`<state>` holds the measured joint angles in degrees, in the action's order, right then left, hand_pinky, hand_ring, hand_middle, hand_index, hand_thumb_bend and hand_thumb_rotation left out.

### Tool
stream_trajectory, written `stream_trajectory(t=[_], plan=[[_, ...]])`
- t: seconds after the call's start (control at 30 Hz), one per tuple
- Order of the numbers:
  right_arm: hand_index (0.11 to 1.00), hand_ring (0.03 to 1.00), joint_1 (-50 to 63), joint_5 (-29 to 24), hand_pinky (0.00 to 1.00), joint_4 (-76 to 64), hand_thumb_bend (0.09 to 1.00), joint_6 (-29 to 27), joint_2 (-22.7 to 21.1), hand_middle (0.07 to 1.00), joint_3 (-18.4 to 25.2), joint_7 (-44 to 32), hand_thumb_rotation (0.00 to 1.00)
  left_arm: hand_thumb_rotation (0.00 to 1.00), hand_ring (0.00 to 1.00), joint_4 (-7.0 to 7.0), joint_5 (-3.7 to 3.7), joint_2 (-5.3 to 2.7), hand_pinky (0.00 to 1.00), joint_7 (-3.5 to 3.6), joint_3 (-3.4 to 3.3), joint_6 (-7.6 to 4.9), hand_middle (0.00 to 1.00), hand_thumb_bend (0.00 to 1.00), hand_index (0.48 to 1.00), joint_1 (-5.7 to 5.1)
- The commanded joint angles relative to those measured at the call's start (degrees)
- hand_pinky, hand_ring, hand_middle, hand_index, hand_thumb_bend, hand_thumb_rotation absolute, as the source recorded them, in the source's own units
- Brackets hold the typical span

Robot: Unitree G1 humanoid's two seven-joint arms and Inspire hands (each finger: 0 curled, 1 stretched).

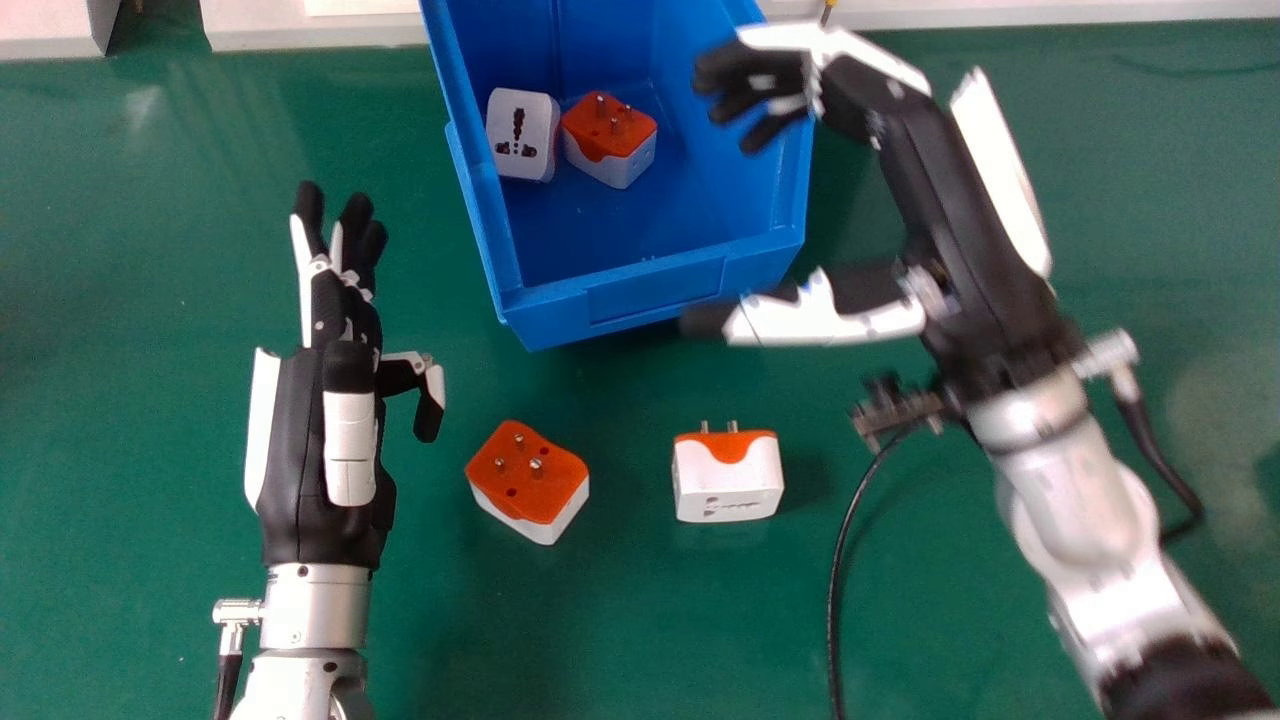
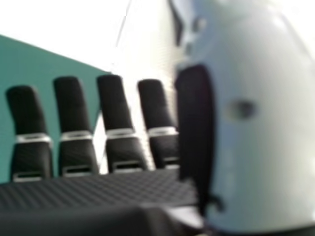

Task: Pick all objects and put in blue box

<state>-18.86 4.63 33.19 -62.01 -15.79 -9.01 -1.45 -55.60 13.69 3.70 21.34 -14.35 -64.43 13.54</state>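
My right hand (image 1: 960,230) is over the right wall of the blue box (image 1: 655,290), its fingers bent loosely and its thumb apart, with nothing between them. In the right hand view, that hand (image 2: 114,105) has its fingers spread side by side. My left hand (image 1: 340,430) is held open left of the box. Inside the box lie a white adapter (image 1: 537,105) and an orange-and-white adapter (image 1: 610,160). On the table in front of it are an orange-topped adapter (image 1: 528,475), pins up, and a white adapter with an orange end (image 1: 728,485), pins toward the box.
The green table (image 1: 600,640) surrounds the box. A black cable (image 1: 836,590) hangs from the right wrist and runs down the view, right of the white adapter. White surfaces (image 1: 1050,12) border the table's far edge.
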Motion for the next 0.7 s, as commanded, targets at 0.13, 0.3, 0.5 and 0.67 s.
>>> stream_trajectory(t=[0.13, 0.3, 0.5, 0.67], plan=[[0.676, 0.634, 10.59, -1.42, 0.55, -5.12, 0.888, -3.55, -1.76, 0.661, 3.02, -2.54, 0.08, 1.0, 1.0, 1.3, 0.73, 0.08, 0.0, 0.43, -0.01, -0.87, 1.0, 1.0, 0.999, -0.98], [0.696, 0.66, 15.28, -0.14, 0.59, -5.34, 0.907, -2.85, -1.48, 0.689, 4.73, -2.99, 0.14, 1.0, 1.0, 1.25, 0.71, 0.02, 0.0, 0.48, 0.17, -0.9, 1.0, 1.0, 0.999, -1.11], [0.721, 0.696, 19.04, 3.69, 0.62, -5.36, 0.928, -1.11, -0.41, 0.72, 6.3, -1.88, 0.2, 1.0, 1.0, 1.67, 0.89, 0.22, 0.0, 0.83, 0.24, -0.68, 1.0, 1.0, 0.998, -1.45], [0.747, 0.731, 20.01, 7.33, 0.64, -4.84, 0.963, 0.09, -0.84, 0.755, 7.08, -1.0, 0.25, 1.0, 1.0, 1.91, 0.94, 0.34, 0.0, 1.13, 0.14, -0.57, 1.0, 1.0, 0.998, -1.71]])
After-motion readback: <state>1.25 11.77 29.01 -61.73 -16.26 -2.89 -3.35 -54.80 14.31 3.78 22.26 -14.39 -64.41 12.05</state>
